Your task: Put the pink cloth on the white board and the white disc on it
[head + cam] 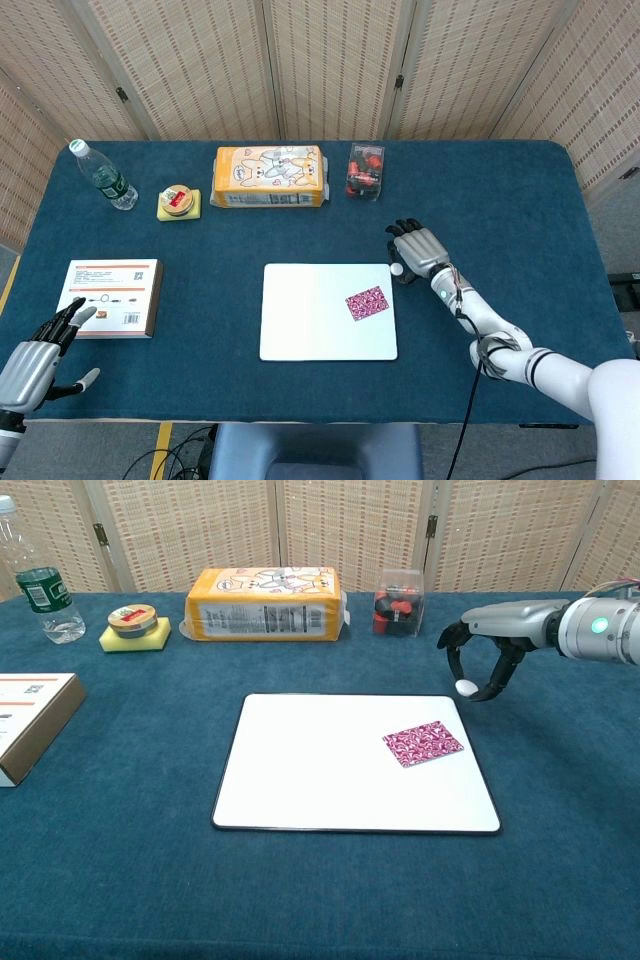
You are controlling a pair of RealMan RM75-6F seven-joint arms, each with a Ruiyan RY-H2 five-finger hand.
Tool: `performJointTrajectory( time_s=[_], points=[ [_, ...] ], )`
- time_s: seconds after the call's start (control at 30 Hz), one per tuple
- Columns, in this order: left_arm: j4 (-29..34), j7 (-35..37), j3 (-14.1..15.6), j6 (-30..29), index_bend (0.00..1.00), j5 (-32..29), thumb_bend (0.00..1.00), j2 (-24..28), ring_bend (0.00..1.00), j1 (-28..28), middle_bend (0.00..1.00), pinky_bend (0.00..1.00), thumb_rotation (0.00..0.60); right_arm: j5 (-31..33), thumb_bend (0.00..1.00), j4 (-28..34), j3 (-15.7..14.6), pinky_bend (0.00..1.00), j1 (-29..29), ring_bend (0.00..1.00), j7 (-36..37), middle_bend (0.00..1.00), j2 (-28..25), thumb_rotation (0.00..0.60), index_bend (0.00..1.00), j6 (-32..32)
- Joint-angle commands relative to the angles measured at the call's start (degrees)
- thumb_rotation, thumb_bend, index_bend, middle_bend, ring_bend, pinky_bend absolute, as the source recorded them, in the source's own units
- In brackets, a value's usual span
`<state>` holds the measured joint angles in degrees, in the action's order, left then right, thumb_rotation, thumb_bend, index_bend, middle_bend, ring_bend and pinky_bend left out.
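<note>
The pink patterned cloth (366, 302) (423, 743) lies flat on the right part of the white board (300, 320) (320, 770). My right hand (415, 248) (482, 658) hovers just off the board's far right corner and pinches the small white disc (397, 268) (466, 687) between thumb and fingers. The disc hangs a little above the blue cloth, behind the pink cloth. My left hand (35, 365) rests near the table's front left edge, fingers spread, holding nothing; the chest view does not show it.
Along the back stand a water bottle (103, 176) (40, 585), a tin on a yellow sponge (179, 201) (134, 627), an orange package (268, 176) (265, 604) and a clear box of red items (365, 170) (398, 602). A flat carton (112, 297) (30, 720) lies at left.
</note>
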<state>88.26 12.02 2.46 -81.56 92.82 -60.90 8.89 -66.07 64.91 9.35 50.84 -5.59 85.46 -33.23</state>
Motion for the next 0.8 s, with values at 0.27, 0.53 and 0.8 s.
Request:
performJointTrajectory(
  time_s=[0.27, 0.53, 0.8],
  points=[
    [0.85, -0.12, 0.69, -0.99, 0.00, 1.27, 0.29, 0.53, 0.10, -0.50, 0.04, 0.22, 0.600, 3.70, 0.18, 16.92, -3.13, 0.00, -1.47, 0.00, -12.18, 0.13, -5.29, 0.600, 0.55, -6.20],
    [0.54, 1.47, 0.81, -2.61, 0.00, 1.90, 0.29, 1.10, 0.10, -1.12, 0.04, 0.22, 0.600, 9.11, 0.18, 16.70, -3.87, 0.00, -0.01, 0.00, -18.27, 0.13, -2.54, 0.600, 0.55, -7.48],
    [0.20, 2.63, 0.95, -2.92, 0.00, 2.49, 0.29, 1.29, 0.10, -1.07, 0.04, 0.22, 0.600, 11.03, 0.18, 14.15, -3.49, 0.00, 1.47, 0.00, -18.56, 0.13, 0.39, 0.600, 0.55, -6.88]
  ],
)
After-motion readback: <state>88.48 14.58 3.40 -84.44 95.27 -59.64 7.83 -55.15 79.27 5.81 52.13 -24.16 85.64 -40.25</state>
